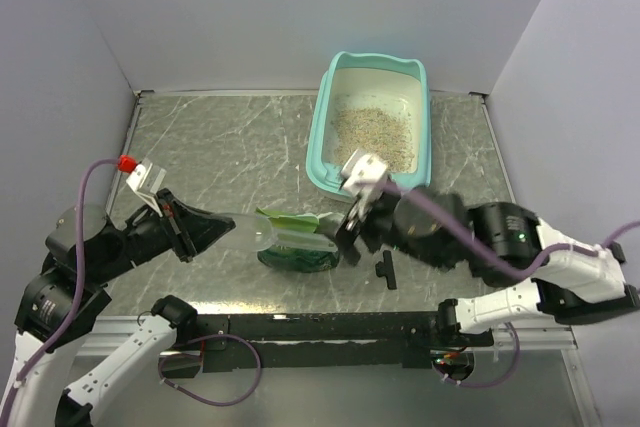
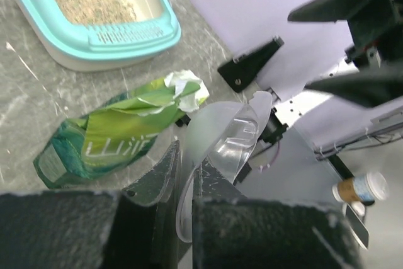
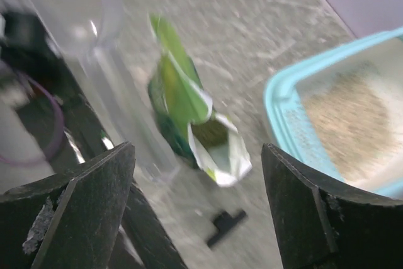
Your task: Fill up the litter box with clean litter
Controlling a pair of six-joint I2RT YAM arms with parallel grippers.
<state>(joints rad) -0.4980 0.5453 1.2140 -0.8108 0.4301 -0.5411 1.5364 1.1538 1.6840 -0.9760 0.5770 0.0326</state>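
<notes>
The litter box (image 1: 375, 59) is set at the back of the table, just right of the middle, and a thin, patchy layer of clean litter (image 1: 372, 132) is already spread over its white floor, so the filling is judged to be partly done. A clear plastic scoop (image 2: 220, 137) is clamped by its edge in the left end effector (image 2: 186, 174) and is held high above the green pouch (image 1: 300, 247), which lies on its side with its torn mouth turned toward the right arm. The right end effector (image 1: 352, 232) is spread wide with nothing in it, high above the pouch's open end. The step in hand is taken to be passing the scoop to the right arm. For that, the scoop would likely need to be grasped by the right arm. How much litter is left in the pouch cannot be told. The table is grey, marble-veined stone, closed in by plain pale walls (image 1: 250, 7). A small black T-shaped part (image 1: 385, 269) lies near its front edge.
</notes>
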